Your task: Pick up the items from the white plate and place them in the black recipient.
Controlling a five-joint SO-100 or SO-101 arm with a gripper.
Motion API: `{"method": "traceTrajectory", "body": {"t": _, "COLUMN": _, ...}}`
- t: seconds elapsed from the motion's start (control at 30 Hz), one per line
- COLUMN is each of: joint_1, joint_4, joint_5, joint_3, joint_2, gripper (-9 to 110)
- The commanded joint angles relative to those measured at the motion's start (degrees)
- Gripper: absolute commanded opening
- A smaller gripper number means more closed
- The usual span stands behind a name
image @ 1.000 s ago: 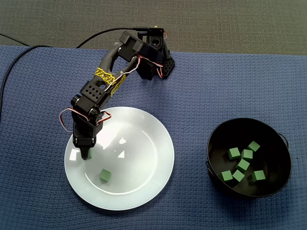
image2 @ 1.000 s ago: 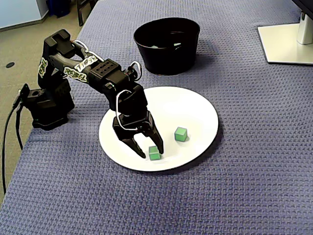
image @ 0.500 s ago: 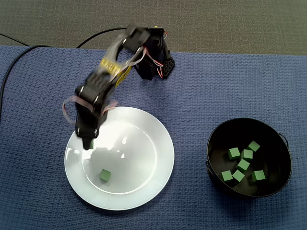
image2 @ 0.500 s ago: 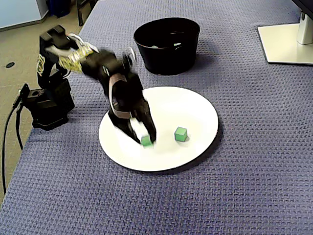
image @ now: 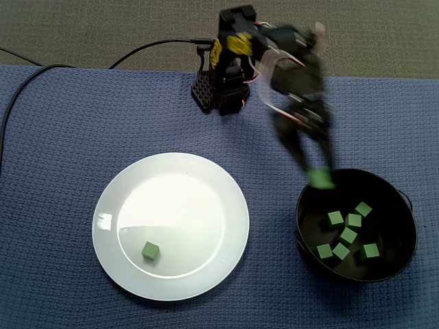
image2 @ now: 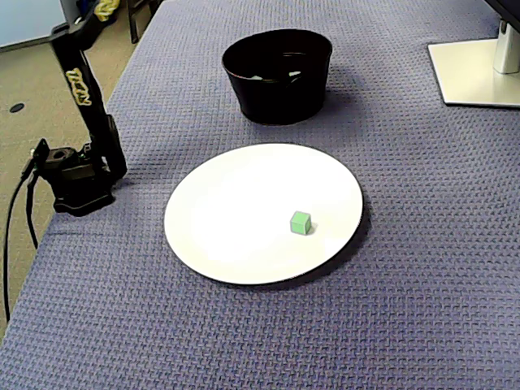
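One green cube (image2: 301,223) sits on your white plate (image2: 211,236), right of centre in that fixed view. Beyond the plate, the black bowl (image2: 278,89) holds several loose cubes (image: 348,236). Your gripper (image: 319,175), blurred, hangs over the bowl's rim, pinching a carried cube (image: 319,180).

In a fixed view the arm (image2: 84,89) runs off the top edge; in a fixed view the gripper (image: 317,173) and green cube (image: 320,181) smear together, grip unclear.
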Motion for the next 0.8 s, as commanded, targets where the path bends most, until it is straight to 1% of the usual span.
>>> {"method": "traceTrajectory", "body": {"t": 0.0, "joint_1": -8.7, "joint_4": -5.1, "joint_5": 4.5, "joint_3": 2.1, "joint_2": -9.6, "gripper": 0}}
{"method": "traceTrajectory", "body": {"t": 0.13, "joint_1": -11.1, "joint_4": -8.6, "joint_5": 7.1, "joint_3": 4.0, "joint_2": -21.1, "gripper": 0}}
{"method": "traceTrajectory", "body": {"t": 0.17, "joint_1": -11.4, "joint_4": -10.6, "joint_5": 6.8, "joint_3": 5.7, "joint_2": -22.7, "gripper": 4}}
{"method": "traceTrajectory", "body": {"t": 0.23, "joint_1": -12.0, "joint_4": -13.3, "joint_5": 6.2, "joint_3": 9.2, "joint_2": -24.0, "gripper": 30}}
{"method": "traceTrajectory", "body": {"t": 0.27, "joint_1": -12.0, "joint_4": -12.9, "joint_5": 5.2, "joint_3": 9.8, "joint_2": -24.0, "gripper": 36}}
{"method": "traceTrajectory", "body": {"t": 0.37, "joint_1": -9.7, "joint_4": -5.4, "joint_5": 2.7, "joint_3": 8.3, "joint_2": -19.1, "gripper": 42}}
{"method": "traceTrajectory", "body": {"t": 0.43, "joint_1": -5.3, "joint_4": 1.1, "joint_5": 0.3, "joint_3": 5.4, "joint_2": -13.6, "gripper": 42}}
{"method": "traceTrajectory", "body": {"t": 0.5, "joint_1": 1.2, "joint_4": 7.1, "joint_5": -7.0, "joint_3": 2.3, "joint_2": -8.5, "gripper": 40}}
{"method": "traceTrajectory", "body": {"t": 0.6, "joint_1": 14.8, "joint_4": 10.1, "joint_5": -23.6, "joint_3": 0.6, "joint_2": -3.3, "gripper": 38}}
{"method": "traceTrajectory", "body": {"t": 0.67, "joint_1": 24.3, "joint_4": 7.6, "joint_5": -34.7, "joint_3": 2.2, "joint_2": -1.9, "gripper": 37}}
{"method": "traceTrajectory", "body": {"t": 0.77, "joint_1": 36.1, "joint_4": -2.5, "joint_5": -45.8, "joint_3": 9.6, "joint_2": -2.5, "gripper": 39}}
